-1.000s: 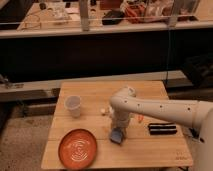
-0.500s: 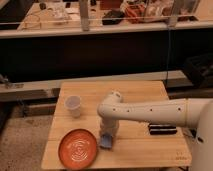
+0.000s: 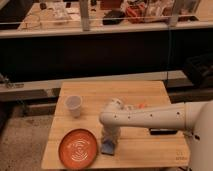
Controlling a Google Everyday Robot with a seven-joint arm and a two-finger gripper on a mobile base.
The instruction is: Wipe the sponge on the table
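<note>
Gripper [image 3: 109,139] bears on sponge [image 3: 107,148] near table [image 3: 142,150] front edge, just beside orange plate [image 3: 78,148]; grip indeterminable.

The gripper [image 3: 109,141] has slid the sponge [image 3: 108,148] leftward across the worktop [image 3: 150,92], from near the middle to just beside the right rim of the orange plate [image 3: 78,148]. It is now closer to the front edge. The arm's white elbow [image 3: 114,111] has swung left with it.
</note>
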